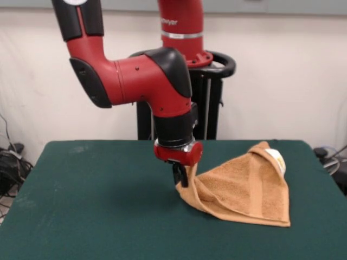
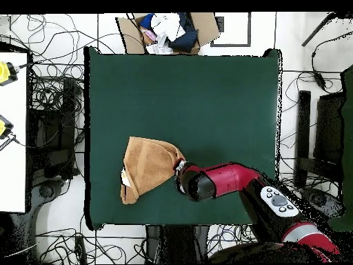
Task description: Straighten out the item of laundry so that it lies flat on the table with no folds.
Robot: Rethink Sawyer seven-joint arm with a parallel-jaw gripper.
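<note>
The orange-tan towel lies folded into a rough triangle on the right part of the dark green table in the front view. Its white label shows at the raised far corner. My gripper is shut on the towel's left corner and holds that corner a little above the table. In the overhead view the towel lies left of centre on the table, and my gripper meets its right corner. The fold hides part of the cloth.
The black pedestal stands behind the table's far edge. A cardboard box of clothes sits on the floor beyond the table's top edge in the overhead view. Cables cover the floor around the table.
</note>
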